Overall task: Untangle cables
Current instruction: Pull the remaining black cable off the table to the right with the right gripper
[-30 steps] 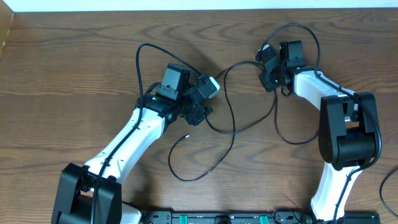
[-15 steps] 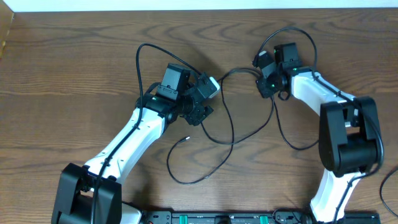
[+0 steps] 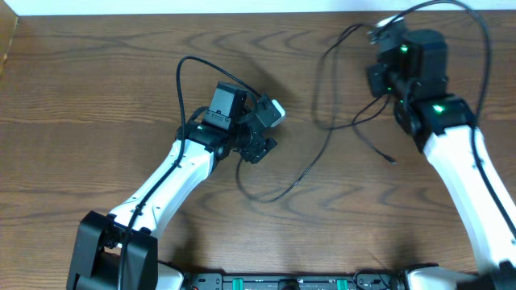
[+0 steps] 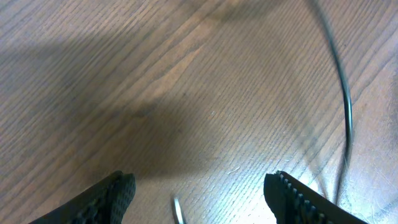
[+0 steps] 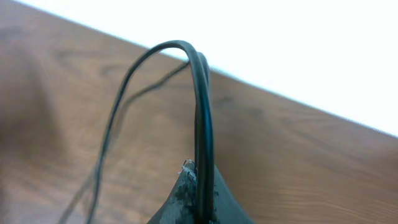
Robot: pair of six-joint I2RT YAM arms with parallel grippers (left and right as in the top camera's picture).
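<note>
One thin black cable (image 3: 306, 170) runs from my raised right gripper (image 3: 385, 32) down to the table and curls under my left gripper (image 3: 260, 138). In the right wrist view the right gripper (image 5: 202, 208) is shut on two strands of this cable (image 5: 203, 99), which arch up out of the jaws. A free plug end (image 3: 393, 159) lies on the wood below the right arm. My left gripper (image 4: 202, 202) hovers low over the table, open, with a small metal plug tip (image 4: 178, 210) between its fingers but not gripped. A cable strand (image 4: 346, 106) passes to its right.
The wooden table (image 3: 97, 89) reaches to a white back edge (image 3: 242, 6). The left arm's own thick black lead (image 3: 180, 80) loops above its wrist. A black rail (image 3: 306, 282) runs along the front edge.
My right arm has risen and swung right and back with the cable in its grip. The loop on the table has been drawn right and stretched out. The left arm has stayed put.
</note>
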